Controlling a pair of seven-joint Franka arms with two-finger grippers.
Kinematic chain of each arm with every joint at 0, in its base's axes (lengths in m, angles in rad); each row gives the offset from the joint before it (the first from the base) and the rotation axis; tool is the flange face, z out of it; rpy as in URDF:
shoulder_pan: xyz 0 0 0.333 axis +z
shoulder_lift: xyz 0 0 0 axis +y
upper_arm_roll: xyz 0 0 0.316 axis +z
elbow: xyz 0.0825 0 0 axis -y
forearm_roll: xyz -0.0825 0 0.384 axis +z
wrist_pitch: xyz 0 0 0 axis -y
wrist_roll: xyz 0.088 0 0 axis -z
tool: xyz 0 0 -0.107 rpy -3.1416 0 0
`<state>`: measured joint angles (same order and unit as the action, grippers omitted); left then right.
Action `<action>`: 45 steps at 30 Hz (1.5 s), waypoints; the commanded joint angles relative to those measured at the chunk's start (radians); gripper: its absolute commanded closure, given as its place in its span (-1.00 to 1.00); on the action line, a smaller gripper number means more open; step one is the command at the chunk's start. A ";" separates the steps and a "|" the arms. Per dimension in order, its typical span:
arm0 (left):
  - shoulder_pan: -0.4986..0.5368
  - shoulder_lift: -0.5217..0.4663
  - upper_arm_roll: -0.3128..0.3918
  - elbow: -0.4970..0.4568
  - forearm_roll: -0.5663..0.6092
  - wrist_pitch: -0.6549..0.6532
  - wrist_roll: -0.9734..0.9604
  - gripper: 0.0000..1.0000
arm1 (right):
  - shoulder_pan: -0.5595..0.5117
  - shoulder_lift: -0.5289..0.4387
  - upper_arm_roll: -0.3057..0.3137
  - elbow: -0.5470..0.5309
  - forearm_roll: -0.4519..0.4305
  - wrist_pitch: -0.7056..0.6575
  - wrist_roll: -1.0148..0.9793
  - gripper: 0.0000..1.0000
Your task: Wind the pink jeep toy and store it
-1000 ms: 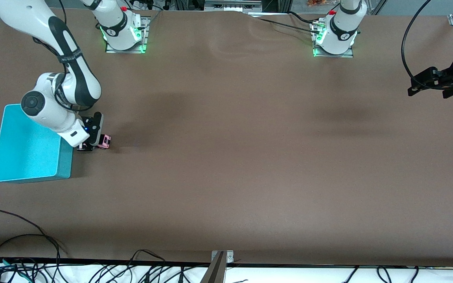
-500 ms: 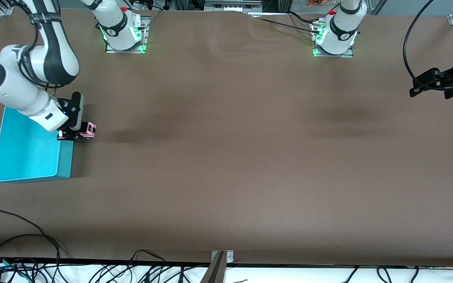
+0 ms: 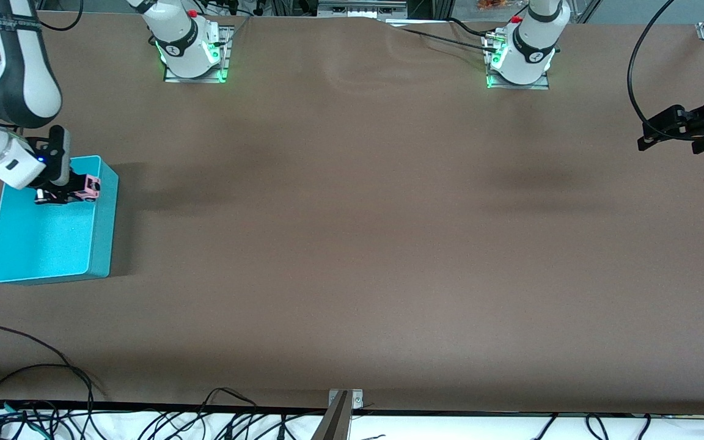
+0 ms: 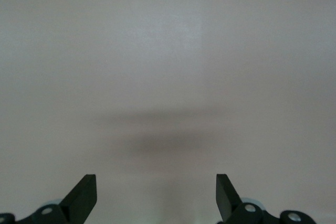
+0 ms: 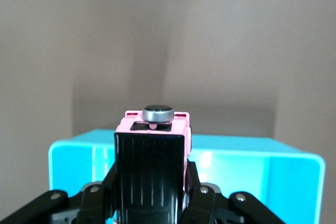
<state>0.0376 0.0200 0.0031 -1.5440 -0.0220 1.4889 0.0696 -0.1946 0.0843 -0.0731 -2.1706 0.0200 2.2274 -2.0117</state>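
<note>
one small toy is all we are handling, and we go from the front camera's edge outward. nearest lies the turquoise bin (image 3: 46, 244) at the right arm's end of the table, its open top facing up. over the part of it farther from the camera hangs our right gripper (image 3: 58, 194), jaws clamped on the pink jeep toy (image 3: 88, 188), which is in the air above the bin's inside, just within the wall.

in the right wrist view the pink jeep toy (image 5: 152, 148) sits between the fingers (image 5: 94, 195) with its black roof panel toward the lens and a round dark wheel or knob at its tip, the turquoise bin (image 5: 247, 166) below.

we judge it light, stiff plastic, smooth and a little slippery, with wheels that could roll under a loose pinch; the flat body sides, where we have it, look like the best hold. a short drop should not hurt it.

farthest, at the left arm's end, our left gripper (image 3: 673, 127) waits above the bare table (image 3: 358, 244), jaws spread apart and empty, as the left gripper (image 4: 156, 198) shows in its own wrist view.
</note>
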 commanded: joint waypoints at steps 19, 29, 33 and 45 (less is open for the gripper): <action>0.005 0.017 -0.002 0.036 -0.009 -0.019 -0.002 -1.00 | -0.077 0.248 -0.085 0.009 0.093 0.147 -0.179 0.88; 0.005 0.017 -0.002 0.036 -0.009 -0.019 -0.002 -1.00 | -0.075 0.319 -0.083 0.018 0.090 0.219 -0.170 0.82; 0.005 0.017 -0.002 0.036 -0.009 -0.019 -0.002 -1.00 | -0.075 0.344 -0.083 0.020 0.095 0.248 -0.168 0.32; 0.005 0.017 -0.002 0.036 -0.009 -0.019 -0.004 -1.00 | -0.074 0.282 -0.068 0.028 0.101 0.215 -0.168 -1.00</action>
<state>0.0382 0.0207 0.0031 -1.5429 -0.0220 1.4889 0.0695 -0.2649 0.3976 -0.1554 -2.1566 0.0905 2.4613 -2.1550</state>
